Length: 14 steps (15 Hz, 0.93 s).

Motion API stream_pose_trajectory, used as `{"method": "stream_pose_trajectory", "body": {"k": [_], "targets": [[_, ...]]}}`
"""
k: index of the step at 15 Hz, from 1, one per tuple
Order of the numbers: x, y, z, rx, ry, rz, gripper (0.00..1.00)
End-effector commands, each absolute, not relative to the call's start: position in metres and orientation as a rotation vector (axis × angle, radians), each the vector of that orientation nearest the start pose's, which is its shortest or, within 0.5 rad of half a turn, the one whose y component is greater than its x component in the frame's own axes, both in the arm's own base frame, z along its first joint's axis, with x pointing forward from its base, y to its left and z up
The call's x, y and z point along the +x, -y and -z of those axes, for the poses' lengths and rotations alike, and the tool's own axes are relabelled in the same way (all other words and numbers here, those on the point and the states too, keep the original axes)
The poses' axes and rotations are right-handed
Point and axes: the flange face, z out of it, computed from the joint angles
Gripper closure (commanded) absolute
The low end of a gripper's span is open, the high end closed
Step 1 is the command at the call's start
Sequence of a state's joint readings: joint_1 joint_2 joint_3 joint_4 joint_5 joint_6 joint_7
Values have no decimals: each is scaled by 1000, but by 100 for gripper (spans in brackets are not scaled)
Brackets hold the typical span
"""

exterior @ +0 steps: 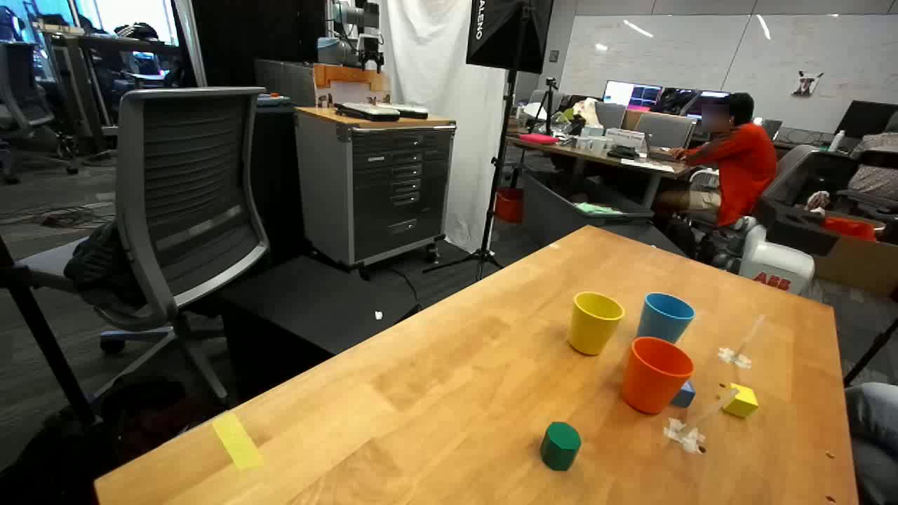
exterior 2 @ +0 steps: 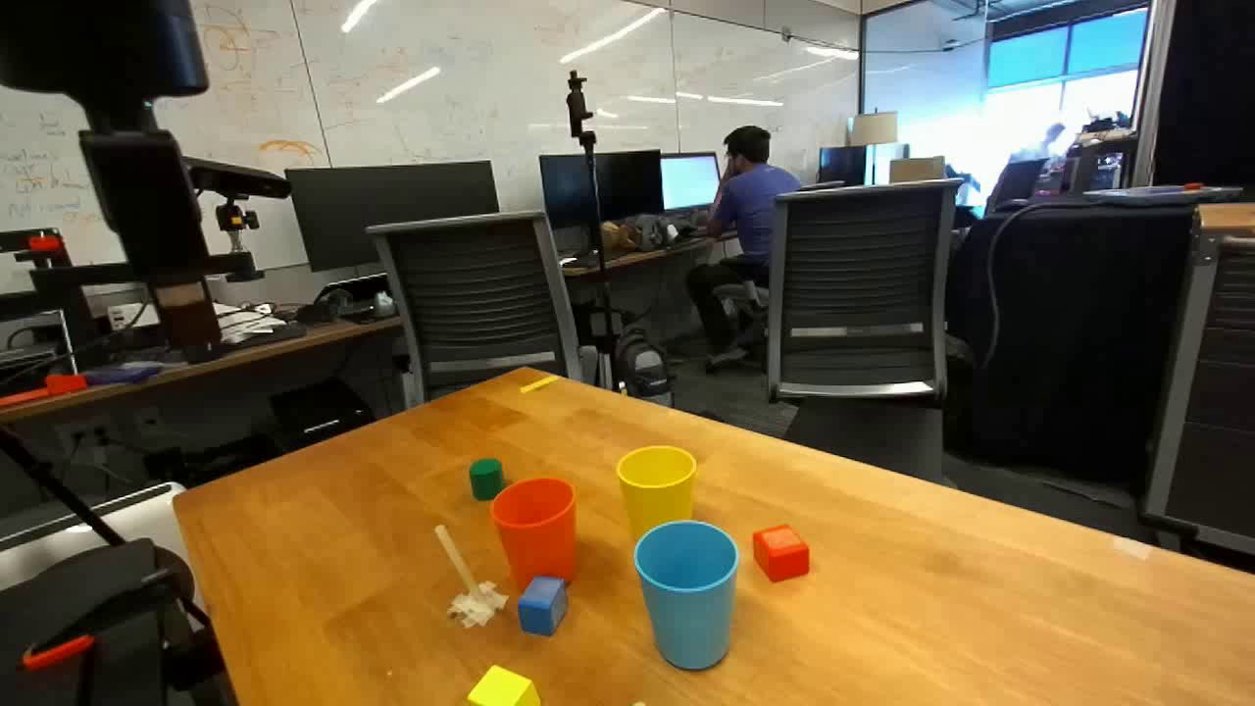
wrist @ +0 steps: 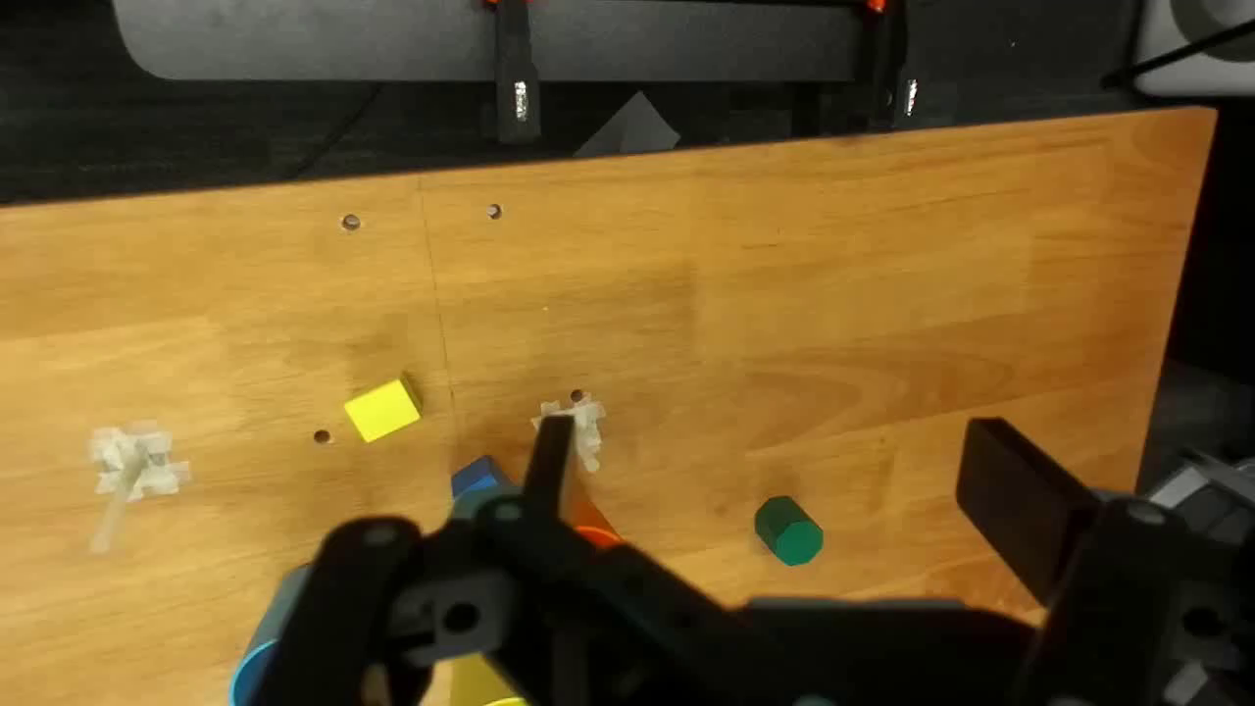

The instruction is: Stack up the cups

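Observation:
Three cups stand upright and apart on the wooden table. The yellow cup [exterior: 593, 330] [exterior 2: 655, 498] and the blue cup [exterior: 662, 321] [exterior 2: 688, 608] show in both exterior views. The orange-red cup [exterior: 652, 382] [exterior 2: 536, 537] stands near them. In the wrist view my gripper [wrist: 773, 424] is open and empty, high over the table. Its left finger and linkage hide most of the orange-red cup [wrist: 595, 535], the yellow cup [wrist: 476, 680] and part of the blue cup [wrist: 277, 616]. In an exterior view the gripper [exterior 2: 188, 324] hangs side-on at upper left, well above the table.
A green block [exterior: 560, 447] stands beside the cups. A blue block [exterior 2: 542, 606] touches or nearly touches the orange-red cup. A yellow block [wrist: 381, 410] and a red block [exterior 2: 781, 553] lie nearby. Thin pegs [exterior 2: 459, 561] with white tape stick up from the table [exterior: 449, 393].

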<state>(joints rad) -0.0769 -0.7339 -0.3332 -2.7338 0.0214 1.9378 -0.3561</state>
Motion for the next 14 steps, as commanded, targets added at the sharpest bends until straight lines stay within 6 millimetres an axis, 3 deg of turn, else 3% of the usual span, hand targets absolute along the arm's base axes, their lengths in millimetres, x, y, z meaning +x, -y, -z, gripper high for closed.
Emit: {"method": "stream_pose_trajectory", "body": {"k": [1,7,9,14], "targets": [[295,118,-416,-2884,42,-8,0],[294,118,-416,-2884,42,-7,0],[300,120,-417,-2884,-24,86,0],[332,132,-427,-2836,-211,240,0]]}}
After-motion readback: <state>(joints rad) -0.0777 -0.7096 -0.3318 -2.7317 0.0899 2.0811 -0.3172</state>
